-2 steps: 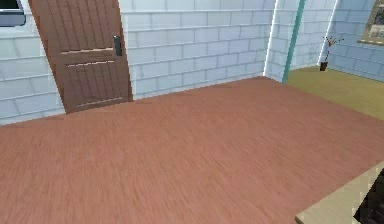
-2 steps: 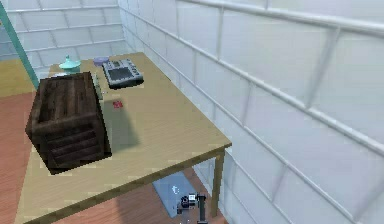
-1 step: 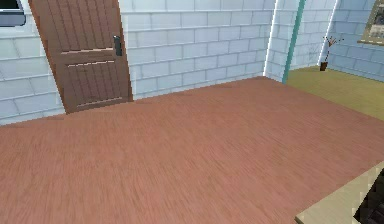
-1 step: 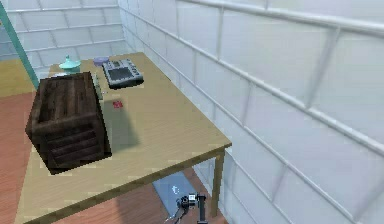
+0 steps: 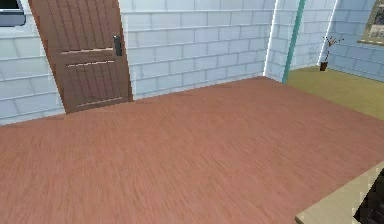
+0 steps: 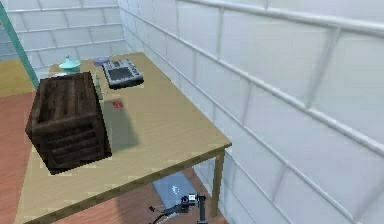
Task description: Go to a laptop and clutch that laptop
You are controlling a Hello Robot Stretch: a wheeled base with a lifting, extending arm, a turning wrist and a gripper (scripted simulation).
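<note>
Arm side view: fingers (image 6: 172, 208) low by the bottom edge, beneath the near rim of a tan wooden bench (image 6: 165, 135), with red-brown floor (image 6: 8, 130) around them. Tips too small to make out, so cannot tell whether released, clenched or grasping anything. One bench leg (image 6: 217, 185) just right of the fingers.

Laptop (image 6: 125, 72) lying on the floor under the bench, right by the fingers, just above them in the picture: flat, blue-grey, with a pale logo. Dark slatted crate (image 6: 68, 122) standing on the bench, up and left of the fingers, farther from them than the laptop. Small red thing (image 6: 120, 104) on the benchtop between crate and a grey device with a dark panel, too small to name. Pale teal rounded thing (image 6: 68, 63) beyond the crate, left of the grey device, farthest from the fingers. White block wall (image 6: 300, 100) running along the bench's right side, right of the fingers.

Forward view: brown panelled door (image 5: 85, 50) with a dark handle (image 5: 118, 45) at the left, set in the same white block walling. Teal post (image 5: 292, 40) toward the right, and past it a bare-twigged potted plant (image 5: 325, 52) standing on tan flooring (image 5: 345, 90). Tan corner (image 5: 340, 208) at the bottom right.
</note>
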